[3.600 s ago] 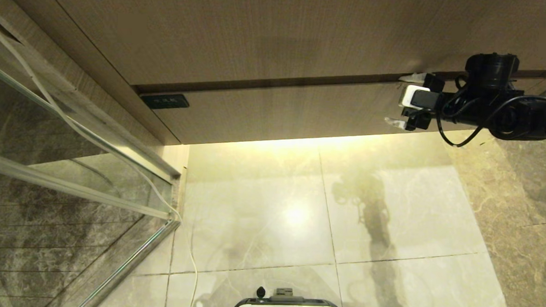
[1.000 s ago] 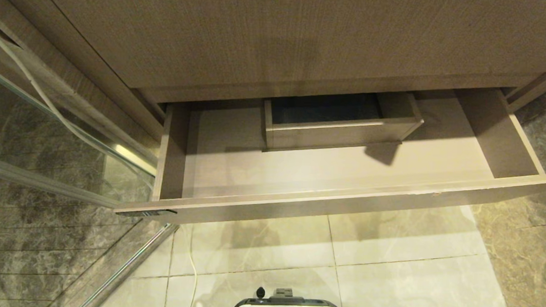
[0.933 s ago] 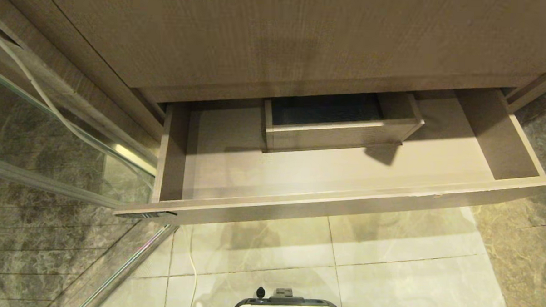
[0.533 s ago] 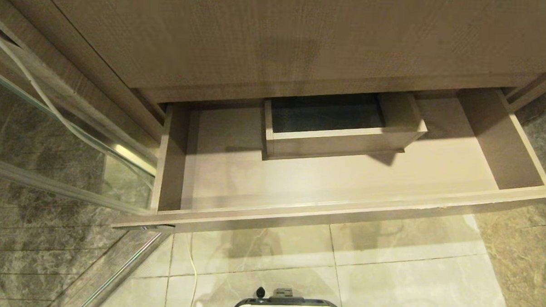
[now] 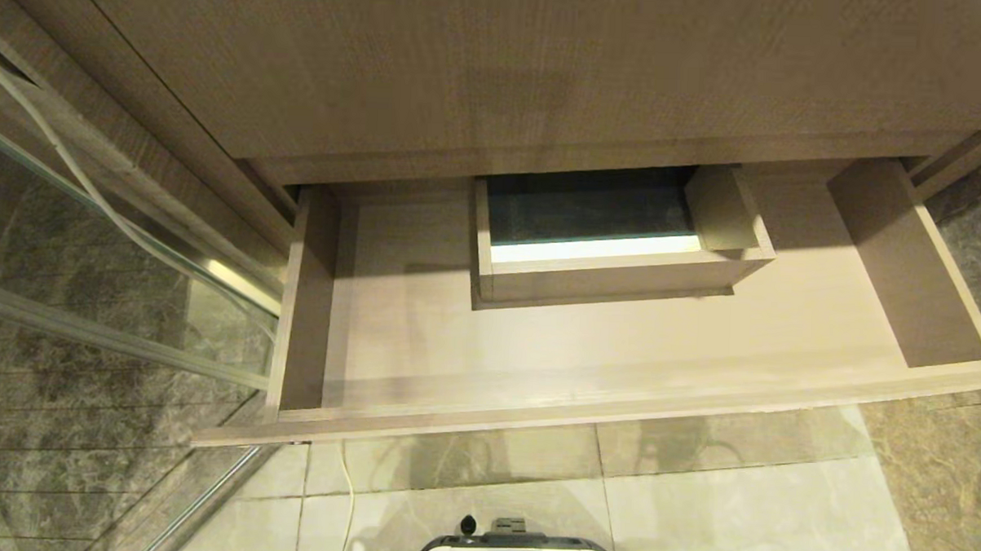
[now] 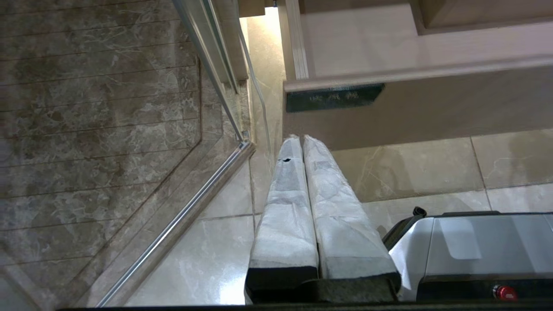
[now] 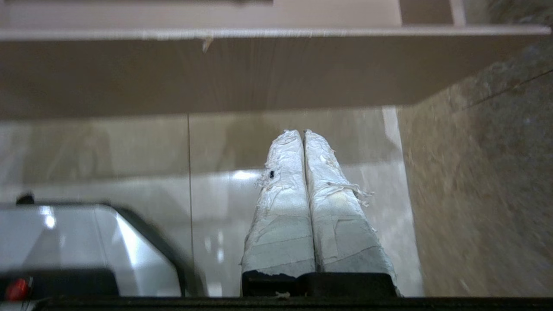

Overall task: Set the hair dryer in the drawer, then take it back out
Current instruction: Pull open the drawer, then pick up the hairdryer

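1. Drawer (image 5: 617, 378): pulled well out, filling the middle band of the head view from well left of centre to right edge. Compared with a second ago its front edge sits lower in the frame, so it has slid further out; some seconds back it was flush shut.
2. Interior: bare wood-grain floor, with the boxed notch (image 5: 613, 276) at upper centre. More of the notch's inside shows than half a second ago, including a bright strip along its near wall.
3. Hair dryer: not visible in any view. Not in the drawer, not in either claw. Location cannot be told.
4. Right gripper (image 7: 302, 138): fingers pressed together, clenched on nothing, hanging in front of and below the drawer front, over the floor tiles (image 7: 129, 151). It was at the drawer's upper right corner in the head view some seconds ago; now absent from that view.
5. Left gripper (image 6: 301, 140): also closed and empty, parked below the dark label (image 6: 335, 96) at the drawer's corner, beside the glass partition rail (image 6: 181, 220).
6. Judgement: opening step looks complete; the drawer is ready to receive. Next need is to find and fetch the dryer, which is the open question.
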Tool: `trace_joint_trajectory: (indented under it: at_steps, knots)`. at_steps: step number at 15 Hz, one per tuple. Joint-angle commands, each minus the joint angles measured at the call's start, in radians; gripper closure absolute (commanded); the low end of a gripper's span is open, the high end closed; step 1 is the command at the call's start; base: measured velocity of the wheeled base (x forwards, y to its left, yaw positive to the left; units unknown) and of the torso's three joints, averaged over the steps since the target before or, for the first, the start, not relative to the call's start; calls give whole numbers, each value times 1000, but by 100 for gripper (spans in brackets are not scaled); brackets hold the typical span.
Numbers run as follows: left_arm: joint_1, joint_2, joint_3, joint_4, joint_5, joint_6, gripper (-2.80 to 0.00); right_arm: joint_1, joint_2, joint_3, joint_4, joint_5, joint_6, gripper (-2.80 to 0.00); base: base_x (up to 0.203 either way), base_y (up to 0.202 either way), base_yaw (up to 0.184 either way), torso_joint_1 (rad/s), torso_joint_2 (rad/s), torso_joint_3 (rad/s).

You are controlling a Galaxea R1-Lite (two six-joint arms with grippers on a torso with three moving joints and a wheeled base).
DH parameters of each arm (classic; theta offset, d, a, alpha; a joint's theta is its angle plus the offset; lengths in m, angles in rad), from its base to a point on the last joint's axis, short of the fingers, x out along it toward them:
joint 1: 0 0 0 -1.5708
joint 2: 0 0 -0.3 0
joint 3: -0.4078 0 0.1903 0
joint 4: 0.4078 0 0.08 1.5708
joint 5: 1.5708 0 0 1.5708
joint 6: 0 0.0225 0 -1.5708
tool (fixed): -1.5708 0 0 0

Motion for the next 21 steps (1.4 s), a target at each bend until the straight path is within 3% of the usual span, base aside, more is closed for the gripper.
trace_joint_trajectory:
  at_steps: [1, 3, 8, 11, 21]
  knots:
    - [0, 0, 0, 0, 1, 0, 0, 5, -80, 94, -177, 54, -14, 0, 0, 0, 0, 0, 0, 0]
    - [0, 0, 0, 0, 0, 0, 0, 4, -81, 111, -203, 123, -68, 0, 0, 0, 0, 0, 0, 0]
    - [0, 0, 0, 0, 0, 0, 0, 67, -83, 111, -165, 126, -49, 0, 0, 0, 0, 0, 0, 0]
    - [0, 0, 0, 0, 2, 0, 0, 169, -115, 110, -159, 127, -47, 0, 0, 0, 0, 0, 0, 0]
    - [0, 0, 1, 0, 0, 0, 0, 154, -121, 111, -159, 126, -41, 0, 0, 0, 0, 0, 0, 0]
